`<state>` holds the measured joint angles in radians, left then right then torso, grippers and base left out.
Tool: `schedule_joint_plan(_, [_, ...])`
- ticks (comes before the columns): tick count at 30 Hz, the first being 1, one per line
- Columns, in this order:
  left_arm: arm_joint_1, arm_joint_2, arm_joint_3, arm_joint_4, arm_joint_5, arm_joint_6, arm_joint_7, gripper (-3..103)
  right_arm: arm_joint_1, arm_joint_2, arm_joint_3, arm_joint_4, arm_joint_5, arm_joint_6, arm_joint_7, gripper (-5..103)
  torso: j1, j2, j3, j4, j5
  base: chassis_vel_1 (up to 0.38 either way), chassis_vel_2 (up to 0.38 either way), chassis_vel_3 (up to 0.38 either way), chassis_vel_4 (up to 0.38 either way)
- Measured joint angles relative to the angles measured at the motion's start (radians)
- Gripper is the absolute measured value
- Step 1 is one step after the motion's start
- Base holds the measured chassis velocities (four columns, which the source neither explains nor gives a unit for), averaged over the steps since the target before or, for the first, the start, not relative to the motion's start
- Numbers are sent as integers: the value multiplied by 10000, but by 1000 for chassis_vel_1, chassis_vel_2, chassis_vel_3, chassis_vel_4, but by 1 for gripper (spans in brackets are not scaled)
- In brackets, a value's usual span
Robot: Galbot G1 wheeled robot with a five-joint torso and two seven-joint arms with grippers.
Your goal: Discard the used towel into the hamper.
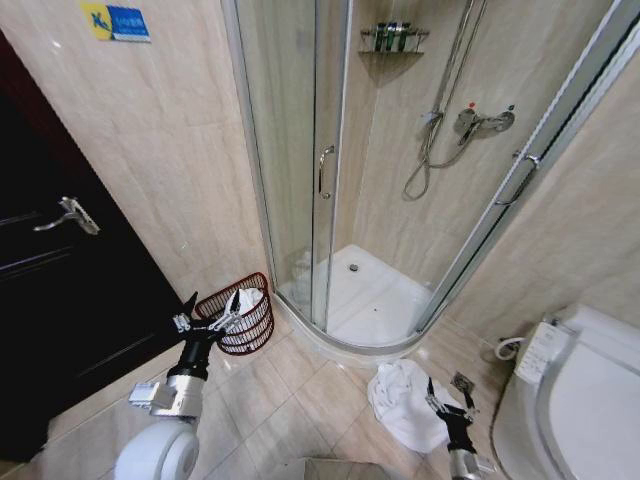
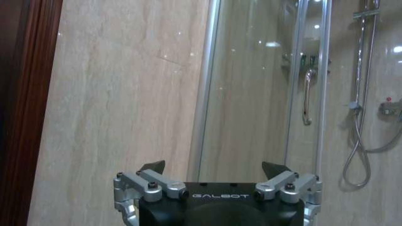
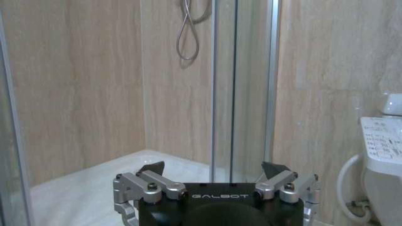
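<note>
- Left tool point(image 1: 213, 312): lower left of the head frame, raised at the end of the left arm, fingers spread apart, nothing between them. It overlaps the near rim of the hamper point(image 1: 252, 330).
- Left wrist view: left tool point(image 2: 213, 170) with both fingertips wide apart and empty, facing the beige tiled wall and the shower door frame.
- Right tool point(image 1: 452, 392): bottom right of the head frame, low, fingers apart, nothing held. It sits at the near right edge of the towel point(image 1: 400, 398); cannot tell if it touches the cloth.
- Right wrist view: right tool point(image 3: 213, 169) open and empty, pointed at the shower tray point(image 3: 94, 188) and the glass panel, with the toilet control panel point(image 3: 384, 141) at the right edge of the frame.
- Towel: white, crumpled in a heap on the floor tiles, lower centre-right of the head frame, just in front of the shower tray point(image 1: 370, 300) curb and left of the toilet point(image 1: 585, 400).
- Hamper: dark red openwork basket, lower left-centre of the head frame, standing on the floor against the wall beside the shower door point(image 1: 295, 150). Something white shows inside at the far rim.
- Towel and hamper are well apart, with bare floor between them.
- Dark door point(image 1: 60, 280) with a metal handle takes the left edge of the head frame.
</note>
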<state>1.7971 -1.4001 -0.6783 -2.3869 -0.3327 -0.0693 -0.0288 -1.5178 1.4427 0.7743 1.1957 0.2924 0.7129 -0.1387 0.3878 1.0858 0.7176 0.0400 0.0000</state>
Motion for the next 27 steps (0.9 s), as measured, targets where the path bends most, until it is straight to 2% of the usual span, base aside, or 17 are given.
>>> schedule_joint_plan(1, [0, 0, 0, 0, 0, 0, 0, 100, 0, 0, 0, 0, 0, 0, 0, 100, 0, 0, 0, 0, 0, 0, 0, 0, 0])
schedule_joint_plan(4, [0, 0, 0, 0, 0, 1, 0, 100, 371, -3, 29, -942, -276, 879, -11, 100, -91, -205, -116, 2, 2, 0, 0, 0, 0])
schedule_joint_plan(6, [1, 0, 0, 0, 0, 0, 0, 100, 483, -4, 87, -1317, -498, 1078, -12, 100, -127, -291, -165, 3, 2, 0, 0, 0, 0])
schedule_joint_plan(10, [0, 0, 0, -1, 0, 0, 0, 100, 499, -7, 54, -1692, -482, 1143, -32, 100, -209, -483, -274, -4, 1, 0, 0, 0, 0])
schedule_joint_plan(12, [0, -1, 0, 0, 0, 0, 0, 100, 505, -8, 55, -1809, -474, 1180, -82, 100, -236, -541, -307, 1, 0, 0, 0, 0, 0])
schedule_joint_plan(15, [0, 0, 0, 0, 0, 0, 0, 100, 860, -60, 205, -2591, -461, 1181, -110, 100, -372, -834, -466, 1, 0, 0, 0, 0, 0])
schedule_joint_plan(27, [0, 0, 0, 0, 0, 0, 0, 100, 1337, -381, 433, -4143, -860, 1134, -149, 100, -616, -1402, -788, 2, 0, 0, 0, 0, 0])
